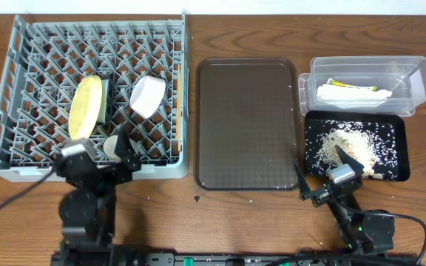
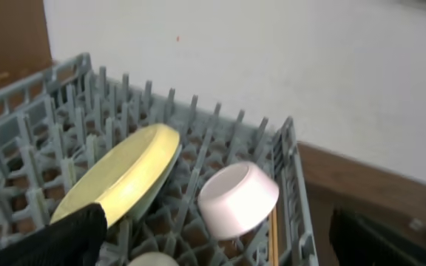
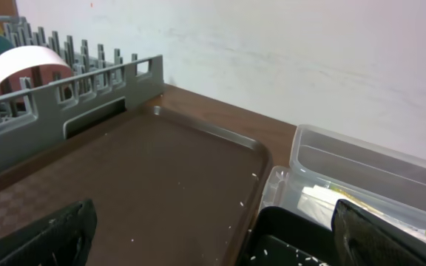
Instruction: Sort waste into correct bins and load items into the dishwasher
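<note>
Left gripper (image 2: 219, 214) hangs spread and empty over what seems the cup (image 2: 154, 258) in the rack (image 2: 287, 148); right gripper (image 3: 214, 209) gapes too. Loading looks done; next, draw back.

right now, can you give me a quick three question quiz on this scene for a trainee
1. True or false: the yellow plate stands on edge in the dish rack.
2. Which holds the rice scraps? A clear tub, B black tray, C brown tray.
3. Fill in: the left gripper and right gripper are both ____.
Key: 1 true; 2 B; 3 open.
</note>
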